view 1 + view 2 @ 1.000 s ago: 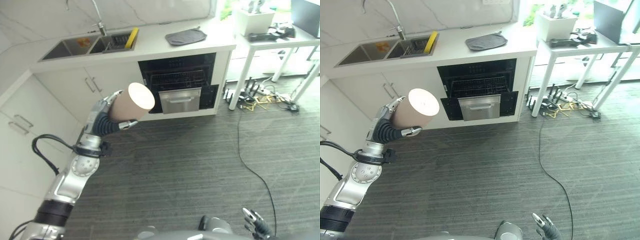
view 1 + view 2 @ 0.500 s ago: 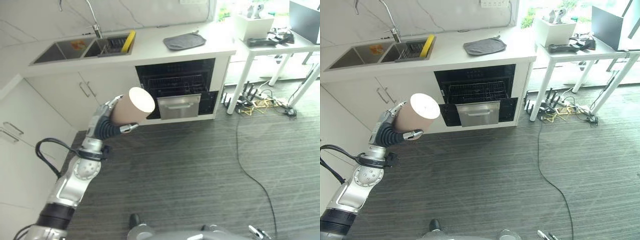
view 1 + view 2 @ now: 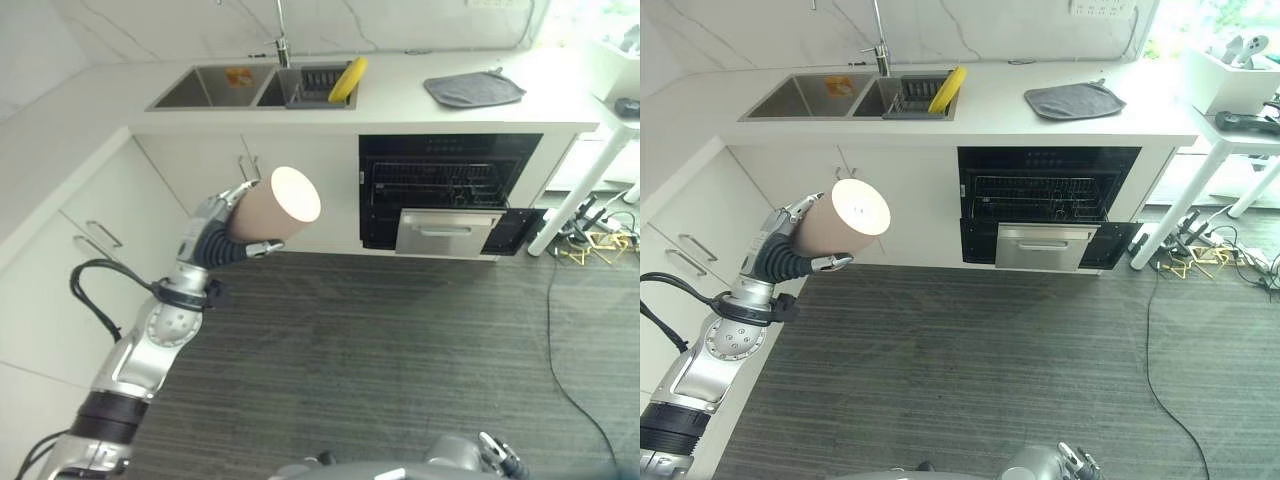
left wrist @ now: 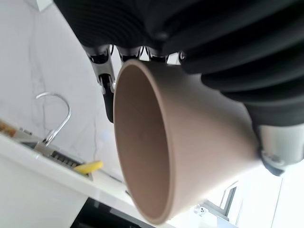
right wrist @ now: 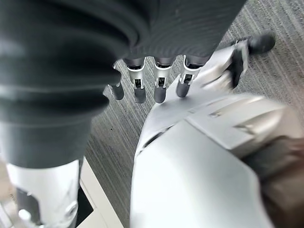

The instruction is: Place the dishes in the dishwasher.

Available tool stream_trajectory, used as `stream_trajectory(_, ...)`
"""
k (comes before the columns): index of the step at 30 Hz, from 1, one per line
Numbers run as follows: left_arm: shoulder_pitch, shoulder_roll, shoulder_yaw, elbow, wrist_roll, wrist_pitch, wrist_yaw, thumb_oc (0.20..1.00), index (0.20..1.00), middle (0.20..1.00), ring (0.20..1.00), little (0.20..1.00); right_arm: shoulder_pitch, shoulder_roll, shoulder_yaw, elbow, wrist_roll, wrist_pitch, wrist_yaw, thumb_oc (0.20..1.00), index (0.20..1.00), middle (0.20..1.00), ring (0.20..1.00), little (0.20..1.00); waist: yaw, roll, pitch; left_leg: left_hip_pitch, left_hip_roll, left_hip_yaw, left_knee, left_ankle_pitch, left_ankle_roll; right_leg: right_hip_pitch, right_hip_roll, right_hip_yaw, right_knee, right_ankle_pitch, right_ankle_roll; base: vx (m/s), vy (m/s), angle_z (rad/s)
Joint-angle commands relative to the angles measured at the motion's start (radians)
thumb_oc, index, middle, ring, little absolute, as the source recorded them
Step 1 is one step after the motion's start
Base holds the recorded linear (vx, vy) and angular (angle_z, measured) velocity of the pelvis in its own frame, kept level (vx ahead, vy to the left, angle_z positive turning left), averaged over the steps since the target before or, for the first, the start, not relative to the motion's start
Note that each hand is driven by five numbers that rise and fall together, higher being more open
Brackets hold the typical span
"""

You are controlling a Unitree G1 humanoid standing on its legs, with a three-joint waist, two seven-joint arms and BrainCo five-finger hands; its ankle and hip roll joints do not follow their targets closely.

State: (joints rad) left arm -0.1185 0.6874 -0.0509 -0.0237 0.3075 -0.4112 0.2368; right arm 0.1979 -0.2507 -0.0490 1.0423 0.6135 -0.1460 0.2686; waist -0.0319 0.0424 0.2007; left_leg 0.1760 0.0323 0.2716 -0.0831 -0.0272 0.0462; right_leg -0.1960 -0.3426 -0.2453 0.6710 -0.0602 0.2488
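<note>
My left hand (image 3: 208,240) is shut on a tan cup (image 3: 272,205), held up in front of the white cabinets with its mouth tipped sideways away from the dishwasher side. In the left wrist view the cup (image 4: 190,156) lies under the fingers (image 4: 107,80), and it looks empty inside. The dishwasher (image 3: 450,230) stands open under the counter to the right, its wire rack (image 3: 1040,190) showing above a silver front panel. The cup is well left of it. My right hand (image 5: 138,85) hangs low over the floor with relaxed, straight fingers and nothing in it.
A sink (image 3: 205,88) with a yellow dish (image 3: 348,78) in its rack is set in the counter. A grey cloth (image 3: 473,88) lies on the counter above the dishwasher. White cabinets (image 3: 90,210) line the left. A white table leg (image 3: 1170,210) and cables (image 3: 1230,260) stand at the right.
The whole picture has shifted, so the camera has moved; counter and dishwasher now sit further right. The left hand still holds the cup, raised about the same.
</note>
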Motion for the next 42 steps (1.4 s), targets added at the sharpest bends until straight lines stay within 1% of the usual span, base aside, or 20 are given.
stream_trajectory(1, -0.053, 0.01, 0.024, -0.054, 0.008, -0.005, 0.036, 0.2, 0.2, 0.2, 0.2, 0.2, -0.017, -0.019, 0.024, -0.021, 0.035, -0.029, -0.008, 1.0, 1.0, 1.0, 1.0, 1.0, -0.034, -0.013, -0.007, -0.013, -0.059, 0.018, -0.004, -0.03, -0.014, 0.034, 0.092, -0.103, -0.27, 0.194, -0.045, 0.15, -0.197, 0.15)
stream_trajectory(4, -0.06, 0.033, 0.025, -0.055, -0.009, 0.002, 0.036, 0.2, 0.2, 0.2, 0.2, 0.2, -0.032, -0.016, 0.025, 0.005, 0.044, -0.039, -0.009, 1.0, 1.0, 1.0, 1.0, 1.0, -0.044, -0.026, -0.008, 0.006, -0.067, -0.001, -0.004, -0.067, -0.012, 0.015, 0.075, -0.069, -0.451, 0.264, -0.021, 0.18, -0.227, 0.05)
stream_trajectory(7, -0.053, 0.046, 0.024, -0.046, -0.019, -0.021, 0.036, 0.2, 0.2, 0.2, 0.2, 0.2, -0.036, -0.006, 0.007, 0.027, 0.038, -0.045, -0.009, 1.0, 1.0, 1.0, 1.0, 1.0, -0.045, -0.025, -0.013, 0.023, -0.07, -0.019, -0.004, -0.088, -0.008, 0.003, 0.055, -0.024, -0.518, 0.308, -0.005, 0.23, -0.252, 0.32)
stream_trajectory(9, -0.042, 0.049, 0.022, -0.04, -0.022, -0.04, 0.039, 0.2, 0.2, 0.2, 0.2, 0.2, -0.032, 0.0, 0.0, 0.032, 0.031, -0.043, -0.012, 1.0, 1.0, 1.0, 1.0, 1.0, -0.042, -0.026, -0.017, 0.03, -0.073, -0.022, 0.014, -0.106, -0.003, 0.016, 0.041, -0.012, -0.51, 0.321, 0.0, 0.24, -0.264, 0.17)
stream_trajectory(13, -0.02, 0.044, 0.03, -0.038, -0.024, -0.053, 0.045, 0.2, 0.2, 0.2, 0.2, 0.2, -0.028, 0.006, 0.012, 0.026, 0.032, -0.033, -0.028, 1.0, 1.0, 1.0, 1.0, 1.0, -0.02, -0.026, -0.03, 0.034, -0.066, -0.007, 0.078, -0.147, -0.003, 0.069, 0.033, -0.08, -0.507, 0.252, -0.003, 0.26, -0.294, 0.18)
stream_trajectory(14, -0.006, 0.034, 0.035, -0.042, -0.018, -0.053, 0.06, 0.2, 0.2, 0.2, 0.2, 0.2, -0.031, 0.006, 0.02, 0.026, 0.038, -0.034, -0.036, 1.0, 1.0, 1.0, 1.0, 1.0, -0.016, -0.035, -0.033, 0.026, -0.068, 0.006, 0.129, -0.159, -0.001, 0.074, 0.039, -0.111, -0.497, 0.245, -0.023, 0.24, -0.387, 0.21)
stream_trajectory(18, 0.042, 0.025, 0.075, -0.066, -0.019, -0.034, 0.081, 0.2, 0.2, 0.2, 0.2, 0.2, -0.041, -0.024, 0.028, 0.026, 0.014, -0.03, -0.015, 1.0, 1.0, 1.0, 1.0, 1.0, -0.013, -0.039, -0.046, 0.01, -0.058, -0.003, 0.275, -0.2, -0.021, 0.12, 0.132, -0.121, -0.515, 0.142, -0.079, 0.31, -0.414, 0.07)
stream_trajectory(19, 0.045, 0.028, 0.085, -0.068, -0.03, -0.028, 0.082, 0.2, 0.2, 0.2, 0.2, 0.2, -0.04, -0.033, 0.027, 0.027, 0.016, -0.028, -0.011, 1.0, 1.0, 1.0, 1.0, 1.0, -0.012, -0.039, -0.049, -0.003, -0.055, -0.009, 0.318, -0.185, -0.035, 0.135, 0.157, -0.118, -0.528, 0.128, -0.096, 0.2, -0.275, -0.15)
stream_trajectory(22, 0.045, 0.028, 0.096, -0.071, -0.045, -0.021, 0.081, 0.2, 0.2, 0.2, 0.2, 0.2, -0.041, -0.049, 0.022, 0.029, 0.012, -0.02, -0.003, 1.0, 1.0, 1.0, 1.0, 1.0, -0.009, -0.041, -0.051, -0.043, -0.042, -0.011, 0.411, -0.13, -0.065, 0.163, 0.184, -0.12, -0.552, 0.109, -0.123, 0.14, -0.227, -0.19)
stream_trajectory(23, 0.039, 0.032, 0.114, -0.066, -0.075, -0.017, 0.071, 0.2, 0.2, 0.2, 0.2, 0.2, -0.037, -0.073, 0.013, 0.036, -0.021, -0.015, 0.009, 1.0, 1.0, 1.0, 1.0, 1.0, -0.007, -0.041, -0.049, -0.118, 0.0, 0.007, 0.546, -0.046, -0.112, 0.202, 0.21, -0.141, -0.578, 0.075, -0.162, 0.19, -0.331, -0.27)
stream_trajectory(25, 0.032, 0.032, 0.115, -0.059, -0.083, -0.021, 0.065, 0.2, 0.2, 0.2, 0.2, 0.2, -0.034, -0.076, 0.01, 0.039, -0.024, -0.017, 0.008, 1.0, 1.0, 1.0, 1.0, 1.0, -0.01, -0.043, -0.046, -0.142, 0.02, 0.017, 0.578, -0.026, -0.121, 0.212, 0.216, -0.148, -0.587, 0.07, -0.173, 0.12, -0.195, -0.09)
stream_trajectory(27, 0.022, 0.028, 0.117, -0.042, -0.086, -0.032, 0.052, 0.2, 0.2, 0.2, 0.2, 0.2, -0.036, -0.08, -0.005, 0.063, -0.019, -0.017, 0.008, 1.0, 1.0, 1.0, 1.0, 1.0, 0.0, -0.034, -0.034, -0.167, -0.022, -0.021, 0.517, -0.044, -0.101, 0.223, 0.231, -0.132, -0.592, 0.069, -0.173, 0.21, -0.076, -0.05)
stream_trajectory(28, 0.033, 0.022, 0.121, -0.041, -0.073, -0.032, 0.057, 0.2, 0.2, 0.2, 0.2, 0.2, -0.049, -0.082, -0.017, 0.088, -0.047, -0.009, 0.02, 1.0, 1.0, 1.0, 1.0, 1.0, 0.001, -0.029, -0.023, -0.136, -0.033, -0.008, 0.363, -0.059, -0.086, 0.235, 0.245, -0.105, -0.595, 0.064, -0.164, 0.34, 0.043, -0.19)
stream_trajectory(29, 0.044, 0.013, 0.116, -0.048, -0.057, -0.025, 0.075, 0.2, 0.2, 0.2, 0.2, 0.2, -0.054, -0.079, -0.016, 0.091, -0.06, 0.001, 0.015, 1.0, 1.0, 1.0, 1.0, 1.0, 0.002, -0.024, -0.019, -0.124, -0.006, -0.005, 0.211, -0.019, -0.099, 0.269, 0.263, -0.077, -0.623, 0.055, -0.158, 0.38, 0.099, -0.16)
stream_trajectory(30, 0.058, 0.008, 0.119, -0.059, -0.051, -0.014, 0.088, 0.2, 0.2, 0.2, 0.2, 0.2, -0.06, -0.081, -0.009, 0.097, -0.071, 0.003, 0.015, 1.0, 1.0, 1.0, 1.0, 1.0, 0.015, -0.019, -0.016, -0.146, 0.026, -0.038, 0.143, 0.04, -0.124, 0.292, 0.269, -0.051, -0.645, 0.048, -0.156, 0.25, 0.106, -0.11)
stream_trajectory(32, 0.067, 0.002, 0.124, -0.065, -0.047, -0.009, 0.093, 0.2, 0.2, 0.2, 0.2, 0.2, -0.062, -0.081, -0.005, 0.101, -0.079, 0.004, 0.017, 1.0, 1.0, 1.0, 1.0, 1.0, 0.024, -0.016, -0.015, -0.163, 0.053, -0.05, 0.114, 0.078, -0.141, 0.304, 0.268, -0.041, -0.654, 0.041, -0.156, 0.18, 0.086, -0.29)
stream_trajectory(33, 0.08, -0.006, 0.137, -0.074, -0.047, -0.004, 0.09, 0.2, 0.2, 0.2, 0.2, 0.2, -0.06, -0.084, 0.0, 0.102, -0.091, 0.0, 0.024, 1.0, 1.0, 1.0, 1.0, 1.0, 0.035, -0.01, -0.01, -0.189, 0.107, -0.05, 0.073, 0.138, -0.163, 0.324, 0.261, -0.041, -0.659, 0.026, -0.155, 0.19, 0.096, -0.5)
stream_trajectory(35, 0.087, -0.012, 0.147, -0.074, -0.05, -0.007, 0.082, 0.2, 0.2, 0.2, 0.2, 0.2, -0.052, -0.084, 0.009, 0.1, -0.085, -0.007, 0.034, 1.0, 1.0, 1.0, 1.0, 1.0, 0.038, -0.004, -0.004, -0.199, 0.141, -0.026, 0.051, 0.173, -0.175, 0.337, 0.254, -0.055, -0.651, 0.012, -0.155, 0.21, 0.111, -0.46)
stream_trajectory(38, 0.091, -0.018, 0.158, -0.066, -0.056, -0.026, 0.062, 0.2, 0.2, 0.2, 0.2, 0.2, -0.038, -0.08, 0.027, 0.087, -0.072, -0.015, 0.029, 1.0, 1.0, 1.0, 1.0, 1.0, 0.039, -0.002, -0.002, -0.197, 0.16, 0.005, 0.046, 0.184, -0.18, 0.348, 0.242, -0.087, -0.627, -0.008, -0.153, 0.22, 0.121, -0.26)
stream_trajectory(42, 0.097, -0.029, 0.166, -0.082, -0.054, -0.029, 0.054, 0.2, 0.2, 0.2, 0.2, 0.2, -0.039, -0.075, 0.027, 0.084, -0.056, -0.008, 0.003, 1.0, 1.0, 1.0, 1.0, 1.0, 0.046, -0.004, -0.007, -0.173, 0.145, 0.029, 0.044, 0.162, -0.172, 0.357, 0.227, -0.123, -0.594, -0.029, -0.149, 0.25, 0.163, 0.01)
